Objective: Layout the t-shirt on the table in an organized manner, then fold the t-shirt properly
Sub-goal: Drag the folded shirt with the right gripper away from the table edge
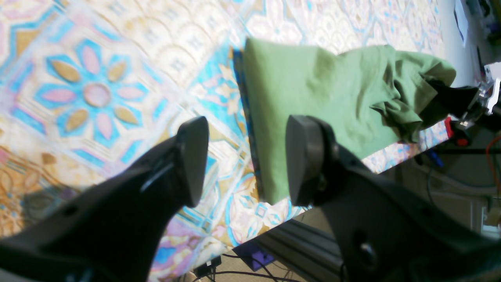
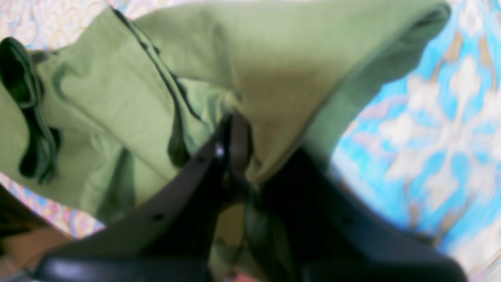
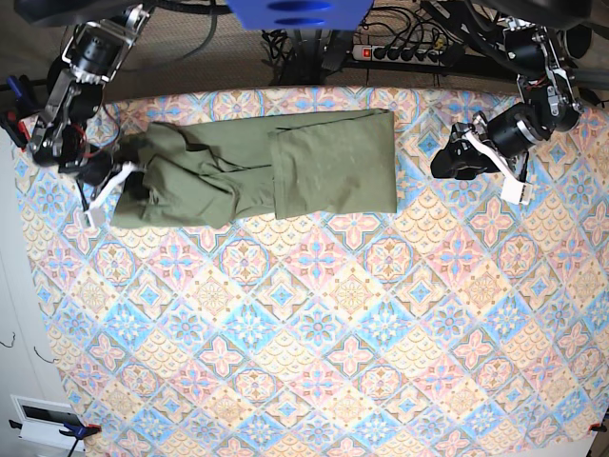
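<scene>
On the far part of the table, the olive-green t-shirt lies lengthwise; the right gripper pinches its bunched left end, while the left gripper hovers spread, right of the shirt.

The t-shirt is a plain olive green all over — no print, just darker green in the folds and creases toward 9 o'clock in the base view. The surface wears a cloth of pastel diamond tiles: pink, sky blue and cream, each tile holding a floral medallion. Up close in the left wrist view one medallion at about 9 o'clock shows pink and tan petals outlined in bright blue around a pink centre. Both tools are matte black — the left tool and the right tool alike. Toward 12 o'clock in the base view sits something blue.
</scene>
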Available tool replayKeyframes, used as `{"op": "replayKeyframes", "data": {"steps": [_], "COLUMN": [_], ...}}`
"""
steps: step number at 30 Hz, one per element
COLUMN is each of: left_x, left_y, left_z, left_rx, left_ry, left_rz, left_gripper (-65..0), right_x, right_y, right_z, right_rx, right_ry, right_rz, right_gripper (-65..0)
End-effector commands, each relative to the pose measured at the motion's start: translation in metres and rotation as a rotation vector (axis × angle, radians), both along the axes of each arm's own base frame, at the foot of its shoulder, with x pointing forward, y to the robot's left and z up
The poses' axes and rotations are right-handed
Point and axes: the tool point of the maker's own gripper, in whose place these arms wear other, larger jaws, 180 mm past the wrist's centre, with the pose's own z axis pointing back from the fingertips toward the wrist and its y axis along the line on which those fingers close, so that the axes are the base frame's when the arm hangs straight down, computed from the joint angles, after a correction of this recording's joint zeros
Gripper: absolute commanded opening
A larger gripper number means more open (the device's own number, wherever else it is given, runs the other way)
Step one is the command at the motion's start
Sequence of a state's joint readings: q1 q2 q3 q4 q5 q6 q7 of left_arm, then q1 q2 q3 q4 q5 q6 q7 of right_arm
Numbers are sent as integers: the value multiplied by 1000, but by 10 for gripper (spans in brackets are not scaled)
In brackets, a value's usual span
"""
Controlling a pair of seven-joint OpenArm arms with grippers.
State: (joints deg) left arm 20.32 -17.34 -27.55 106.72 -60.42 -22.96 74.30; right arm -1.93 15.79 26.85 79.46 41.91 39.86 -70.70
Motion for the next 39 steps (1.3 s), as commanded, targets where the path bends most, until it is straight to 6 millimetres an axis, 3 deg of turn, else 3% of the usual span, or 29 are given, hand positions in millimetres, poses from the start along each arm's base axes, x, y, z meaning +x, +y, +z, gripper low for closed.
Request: {"op": "replayKeyframes", "data": {"steps": [1,8,13,17,19,24,28,34,39], "left_x": [6,5,5,5,6,6,7,7,4], "left_y": [2,2,3,2,2,1,1,1,6], "left_z": [11,10,10,10,10,10,11,11,-2], "left_rx": [-3,-1,0,-2,-2,-2,-2,0,0], "left_ry": [-42,-40,-40,-41,-42,-42,-44,-45,-4], "left_rz": [-1,-2,-2,0,-2,-4,-4,-4,13], "left_gripper": [-333,-333,-333,-333,-333,-333,-333,-333,-333], "right_x": [19,50,52,62,67,57,50,32,23], "right_y": [-11,-46,-54,-54,-40,4,49,94,136], "right_z": [17,28,29,58,72,87,96,81,76], "right_rx": [-14,-139,-200,-268,-308,-401,-376,-302,-210], "right_ry": [-66,-57,-40,-120,-165,-231,-298,-285,-289], "right_rz": [-13,-55,-52,-29,21,187,254,319,350], "right_gripper": [-648,-648,-648,-648,-648,-649,-649,-649,-649]}}
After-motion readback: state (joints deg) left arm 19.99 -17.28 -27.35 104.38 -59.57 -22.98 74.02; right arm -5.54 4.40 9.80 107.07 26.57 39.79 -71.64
